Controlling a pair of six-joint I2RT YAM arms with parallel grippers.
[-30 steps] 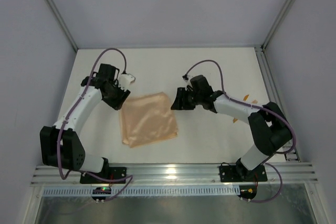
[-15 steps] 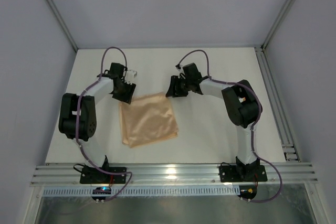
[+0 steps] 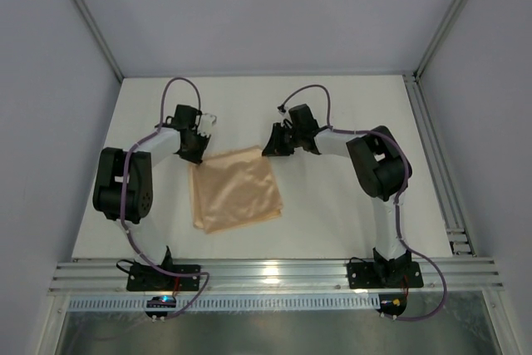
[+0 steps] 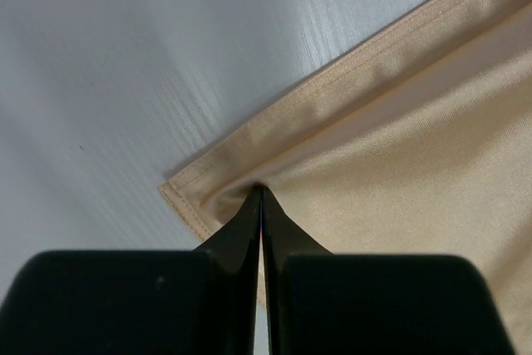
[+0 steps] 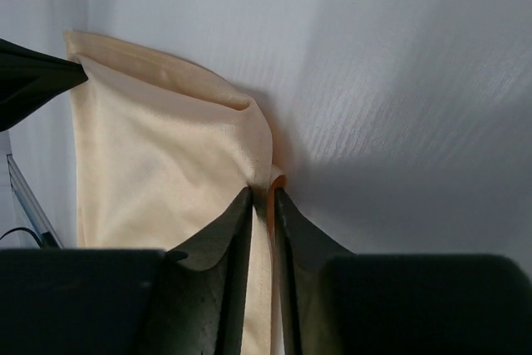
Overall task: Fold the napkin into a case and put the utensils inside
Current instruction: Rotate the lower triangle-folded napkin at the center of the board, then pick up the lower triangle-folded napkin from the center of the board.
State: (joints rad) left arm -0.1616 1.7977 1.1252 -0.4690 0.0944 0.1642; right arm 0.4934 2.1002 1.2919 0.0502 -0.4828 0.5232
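The peach-orange napkin [image 3: 235, 189] lies flat on the white table as a slightly skewed square. My left gripper [image 3: 198, 149] is at its far left corner. In the left wrist view the gripper [image 4: 261, 189] is shut, and the napkin [image 4: 399, 147] puckers at its tips just inside the hemmed corner. My right gripper [image 3: 272, 145] is at the far right corner. Seen from the right wrist, this gripper [image 5: 264, 193] is shut on a raised fold of the napkin [image 5: 158, 164] that runs between the fingers. The utensils are out of view.
A metal rail [image 3: 432, 155] runs along the table's right side, and another rail [image 3: 274, 276] crosses the near edge by the arm bases. Grey walls enclose the table on three sides. Both arms are bent, with their elbows beside the napkin.
Both arms moved to the napkin's far corners, then each gripper closed on its corner. The cloth now bunches at both sets of fingertips.
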